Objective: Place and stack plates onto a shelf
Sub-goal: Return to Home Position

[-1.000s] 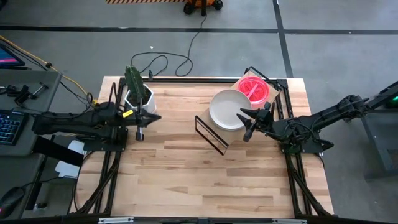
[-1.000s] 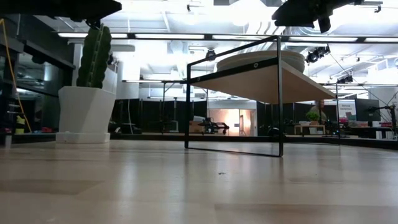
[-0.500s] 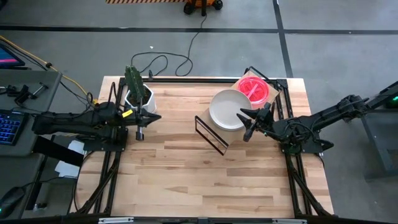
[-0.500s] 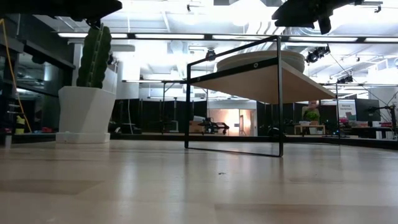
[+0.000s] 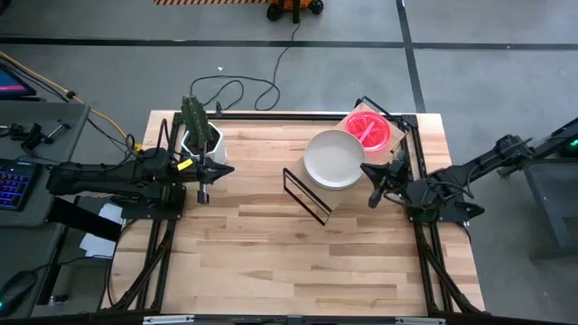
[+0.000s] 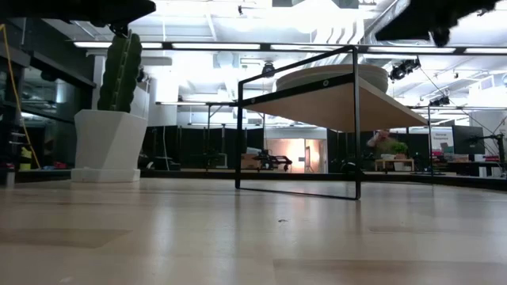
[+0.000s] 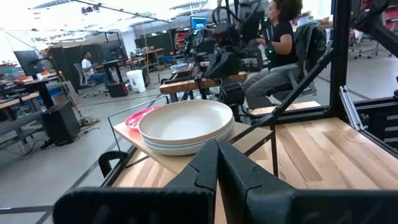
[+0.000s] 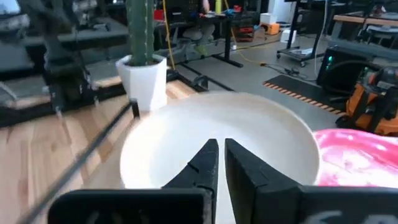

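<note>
Toward 2 o'clock over the light wooden plank tabletop in the high view, the right gripper hangs in the air. Its two dark fingers are drawn almost together with only a thin slit between them, and they hold nothing. It sits just off the 3 o'clock rim of the cream-white round plate, not touching it. That plate tops a short stack of pale plates on the light plywood shelf with the thin black metal frame. The translucent bright pink plates lie on the same board, between 1 and 2 o'clock of the white one and just beside it.

At the table's 9 o'clock side the left gripper waits, its fingers pressed together on nothing and pointing across at the shelf. The white pot with the green cactus stands at its 11 o'clock, near but apart.

Beyond the table, a seated person shows in the left wrist view. A white sign in the low view carries lettering too small to read.
</note>
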Controlling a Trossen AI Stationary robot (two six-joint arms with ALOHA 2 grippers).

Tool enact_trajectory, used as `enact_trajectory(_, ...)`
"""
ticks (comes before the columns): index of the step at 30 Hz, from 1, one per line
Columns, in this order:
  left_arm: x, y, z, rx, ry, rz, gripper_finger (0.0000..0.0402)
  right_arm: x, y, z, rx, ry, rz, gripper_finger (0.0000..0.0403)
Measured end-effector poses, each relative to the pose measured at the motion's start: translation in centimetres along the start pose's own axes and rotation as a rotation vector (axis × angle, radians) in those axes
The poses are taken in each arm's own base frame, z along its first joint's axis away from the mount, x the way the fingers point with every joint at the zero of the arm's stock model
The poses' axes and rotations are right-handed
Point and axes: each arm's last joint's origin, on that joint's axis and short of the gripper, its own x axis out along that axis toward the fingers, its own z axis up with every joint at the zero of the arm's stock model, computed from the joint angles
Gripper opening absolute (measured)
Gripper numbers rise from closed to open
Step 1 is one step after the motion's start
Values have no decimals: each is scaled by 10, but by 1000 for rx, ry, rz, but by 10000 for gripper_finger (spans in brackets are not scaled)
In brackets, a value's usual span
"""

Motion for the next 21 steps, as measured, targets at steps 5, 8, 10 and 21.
enact_trajectory(5,0,0,1,0,-6,1,0,-12,-9,-20,18,-19,90,3)
enact_trajectory(8,0,0,2,-1,-23,4,0,-14,-9,-31,13,-51,271,5)
enact_trajectory(10,0,1,3,-1,-28,5,0,-12,-10,-38,6,-133,378,2)
enact_trajectory(21,0,1,5,-2,-51,9,0,13,-37,-45,-28,-234,424,0)
